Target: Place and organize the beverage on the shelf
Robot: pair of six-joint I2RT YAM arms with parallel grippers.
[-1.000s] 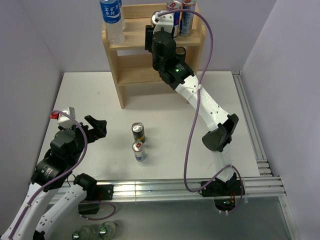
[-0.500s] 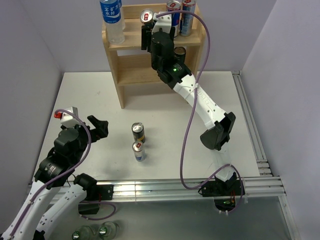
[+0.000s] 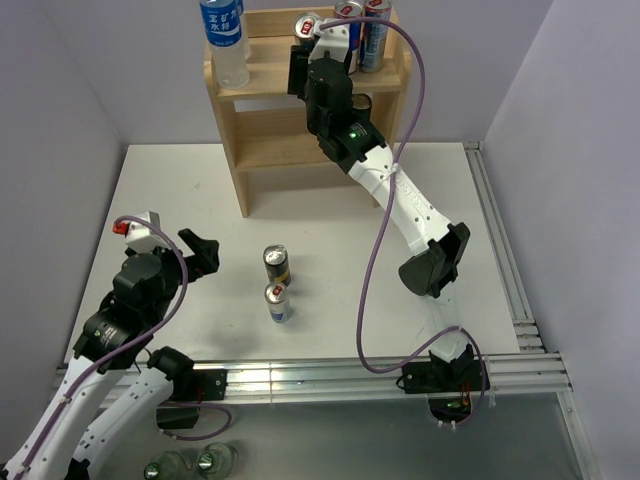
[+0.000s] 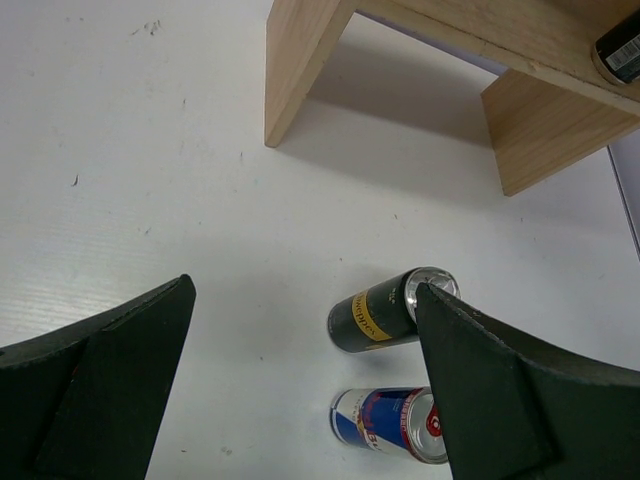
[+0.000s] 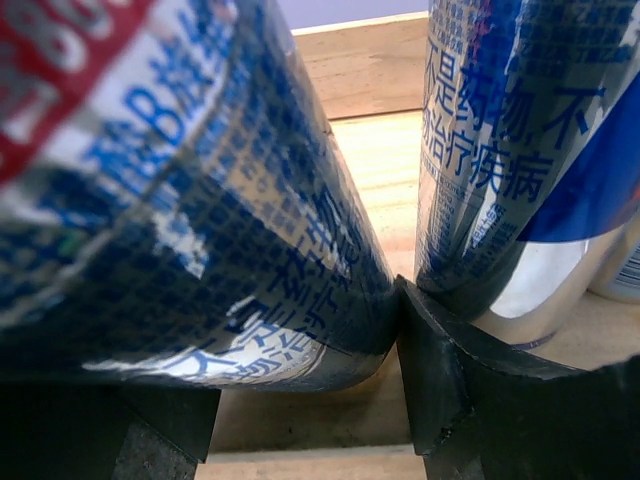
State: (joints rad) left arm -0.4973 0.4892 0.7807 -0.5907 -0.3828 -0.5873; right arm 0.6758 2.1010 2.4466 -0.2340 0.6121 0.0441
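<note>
item: blue-and-silver can, sitting on the top tier of the shelf, looking tilted, just beside a neighbouring can. right gripper is bracketing it, one finger touching its wall; whether it is squeezing cannot be told. left gripper is hovering spread wide, holding nothing, near a dark can and a blue can on the table. hazards: that finger is wedging between the two shelf cans, so pulling back is risking dragging the neighbour over; freeing a leaning can is risking a topple off the front edge.
</note>
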